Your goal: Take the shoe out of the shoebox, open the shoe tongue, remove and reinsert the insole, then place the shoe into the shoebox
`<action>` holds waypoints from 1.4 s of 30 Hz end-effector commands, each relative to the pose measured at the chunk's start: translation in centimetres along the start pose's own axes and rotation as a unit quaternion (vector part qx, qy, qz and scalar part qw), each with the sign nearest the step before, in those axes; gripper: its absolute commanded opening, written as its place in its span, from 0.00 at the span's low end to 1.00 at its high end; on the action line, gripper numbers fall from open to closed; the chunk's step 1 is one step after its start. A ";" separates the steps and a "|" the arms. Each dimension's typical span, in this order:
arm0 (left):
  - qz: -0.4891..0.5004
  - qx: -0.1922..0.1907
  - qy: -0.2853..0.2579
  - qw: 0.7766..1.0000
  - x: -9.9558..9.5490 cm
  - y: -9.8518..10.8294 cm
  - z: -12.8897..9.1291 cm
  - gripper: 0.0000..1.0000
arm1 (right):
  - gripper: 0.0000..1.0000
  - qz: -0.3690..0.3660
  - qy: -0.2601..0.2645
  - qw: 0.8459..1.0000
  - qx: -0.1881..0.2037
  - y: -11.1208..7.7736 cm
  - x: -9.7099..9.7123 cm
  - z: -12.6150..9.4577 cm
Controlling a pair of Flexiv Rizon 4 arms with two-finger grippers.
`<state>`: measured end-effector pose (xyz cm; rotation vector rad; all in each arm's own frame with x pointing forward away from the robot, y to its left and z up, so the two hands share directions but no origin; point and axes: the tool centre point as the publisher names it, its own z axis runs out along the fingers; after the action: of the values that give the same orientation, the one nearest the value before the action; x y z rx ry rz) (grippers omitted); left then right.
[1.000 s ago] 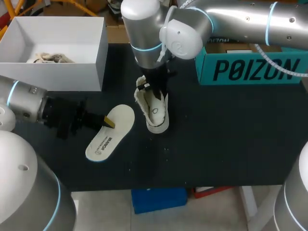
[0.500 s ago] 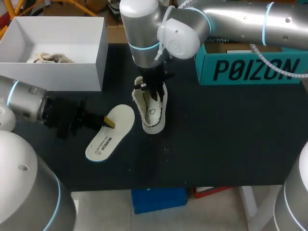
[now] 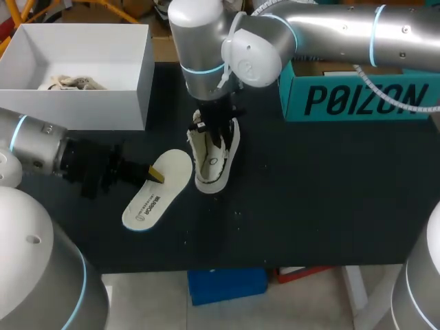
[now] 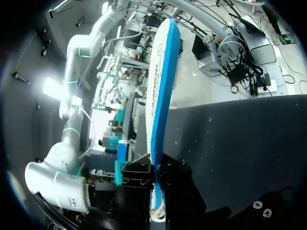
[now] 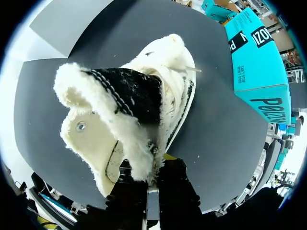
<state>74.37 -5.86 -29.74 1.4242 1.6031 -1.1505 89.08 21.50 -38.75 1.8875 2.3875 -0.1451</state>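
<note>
A cream, fleece-lined shoe [image 3: 213,157] is near the middle of the black worktop [image 3: 323,199], upright with its toe away from the near edge. Its collar is clamped between the right arm's fingers [image 3: 218,124]; whether the sole rests on the surface cannot be told. Just beside it, the white insole [image 3: 157,191] is held slanted, one end pinched tight in the left arm's fingers [image 3: 152,174].

The open white shoebox [image 3: 130,75] stands at the far left corner, holding beige crumpled stuffing [image 3: 69,83]. A teal box [image 3: 357,100] stands at the far right.

The right arm [image 3: 330,27] comes in from the far right and past the middle, its wrist pointing straight down over the shoe. The left arm [image 3: 31,148] lies low, reaching in level from the left edge.

Only the right wrist view shows the shoe's woolly lining, a black knitted part inside the opening and a metal eyelet on its side, with the fleece rim pressed between the dark fingers. Only the left wrist view shows the insole edge-on, its blue underside rising ahead of the fingers that grip it.
</note>
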 end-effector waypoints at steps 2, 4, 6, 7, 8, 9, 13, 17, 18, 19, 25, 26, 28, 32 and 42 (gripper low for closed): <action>0.001 -0.001 0.001 1.000 0.0 0.0 0.1 0.00 | 0.00 -0.003 -0.002 1.000 0.000 -0.1 -0.2 0.5; 0.001 -0.001 0.001 1.000 0.0 0.0 0.1 0.00 | 0.00 -0.004 -0.004 1.000 0.000 -0.2 -0.4 0.5; 0.001 -0.001 0.001 1.000 0.0 0.0 0.1 0.00 | 0.00 -0.004 -0.007 1.000 0.000 -0.2 -0.7 0.5; 0.001 -0.001 0.001 1.000 0.0 0.0 0.1 0.00 | 0.00 -0.005 -0.009 1.000 -0.001 -0.2 -0.8 0.5; 0.001 -0.001 0.001 1.000 0.0 0.0 0.1 0.00 | 0.09 -0.007 -0.011 1.000 -0.001 -0.2 -0.9 0.5; 0.001 -0.001 0.001 1.000 0.0 0.0 0.1 0.00 | 0.29 -0.008 -0.013 1.000 -0.002 -0.2 -0.9 0.4; 0.001 -0.001 0.001 1.000 0.0 0.0 0.1 0.00 | 1.00 -0.010 -0.018 1.000 -0.005 -0.3 -1.4 -0.1; 0.001 -0.001 0.001 1.000 0.0 0.0 0.1 0.00 | 1.00 -0.010 -0.023 1.000 -0.005 -0.4 -1.9 -1.1; 0.001 -0.001 0.001 1.000 0.0 0.0 0.1 0.00 | 1.00 -0.009 -0.024 1.000 -0.006 -0.4 -2.1 -1.4; 0.001 -0.001 0.001 1.000 0.0 0.0 0.1 0.00 | 1.00 -0.007 -0.024 1.000 -0.010 -0.4 -2.2 -1.9; 0.001 -0.001 0.001 1.000 0.0 0.0 0.1 0.00 | 1.00 0.022 0.022 0.997 -0.069 -0.8 -3.1 -4.7; 0.001 -0.001 0.001 1.000 0.0 0.0 0.1 0.00 | 1.00 0.032 0.039 0.995 -0.086 -1.0 -3.2 -5.2; 0.001 -0.001 0.001 1.000 0.0 0.0 0.1 0.00 | 1.00 0.042 0.059 0.991 -0.108 -1.4 -3.4 -5.7; 0.001 -0.001 0.001 1.000 0.0 0.0 0.1 0.00 | 1.00 0.070 0.120 0.978 -0.158 -2.1 -3.4 -6.8; 0.001 -0.001 0.001 1.000 0.0 0.0 0.1 0.00 | 1.00 0.076 0.301 0.912 -0.268 -4.0 -2.9 -8.9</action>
<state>74.37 -5.85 -29.74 1.4241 1.6031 -1.1504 86.96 20.60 -29.84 2.0607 2.2336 0.4822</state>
